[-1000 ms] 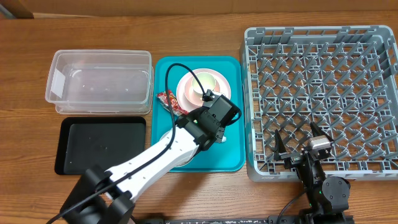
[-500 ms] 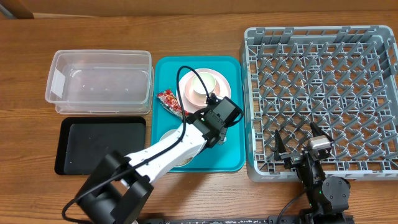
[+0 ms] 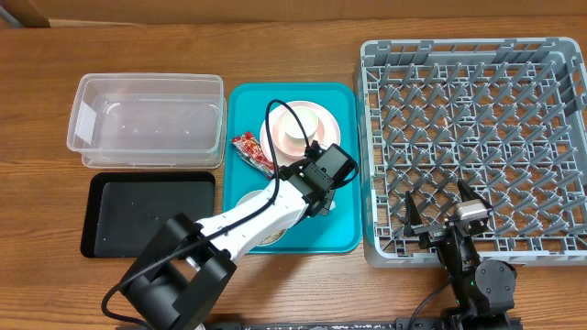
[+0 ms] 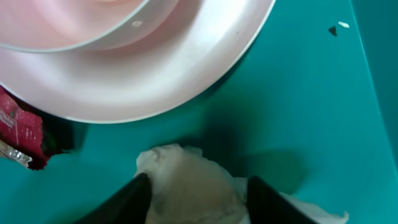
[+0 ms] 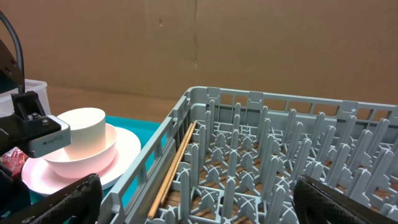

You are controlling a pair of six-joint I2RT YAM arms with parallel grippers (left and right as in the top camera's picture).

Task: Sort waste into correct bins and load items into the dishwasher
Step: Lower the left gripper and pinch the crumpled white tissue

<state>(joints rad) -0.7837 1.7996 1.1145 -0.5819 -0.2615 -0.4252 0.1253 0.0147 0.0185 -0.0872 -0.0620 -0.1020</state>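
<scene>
**Far left.** A clear rectangular plastic tub [image 3: 147,119] sits on the wooden desk [image 3: 293,55]. A shallow black rectangular tray [image 3: 151,213] lies just in front of it. The black tray shows only in the overhead view.

**Centre.** A flat teal serving tray [image 3: 344,234] carries four things:
- A small red printed snack wrapper [image 3: 248,149] lies against the left edge of the plate.
- A round pale pink plate [image 3: 328,124] holds a white bowl [image 3: 303,128].
- A second white crockery piece [image 3: 246,203] sits at the near end, half covered by the left arm.
- A crumpled white tissue [image 4: 186,177] lies just beside the plate rim. Only the left wrist view shows it plainly, because the wrist housing masks that spot from overhead.

The left claw [image 4: 198,196] is down over the tray, and its two fingers [image 4: 134,199] flank the tissue and meet its sides. I cannot tell whether the claw is clenched on it. The left wrist view alone also shows a loose whitish grain [image 4: 342,25] on the bare teal surface.

**Right.** A large square grey plastic dish rack [image 3: 472,137] stands beside the teal tray. The right claw [image 3: 442,209] is over the rack's near-left corner, released, with its jaws spread wide and nothing between them. Only the right wrist view picks out two thin wooden sticks [image 5: 177,168] lying along the rack's edge rail.
</scene>
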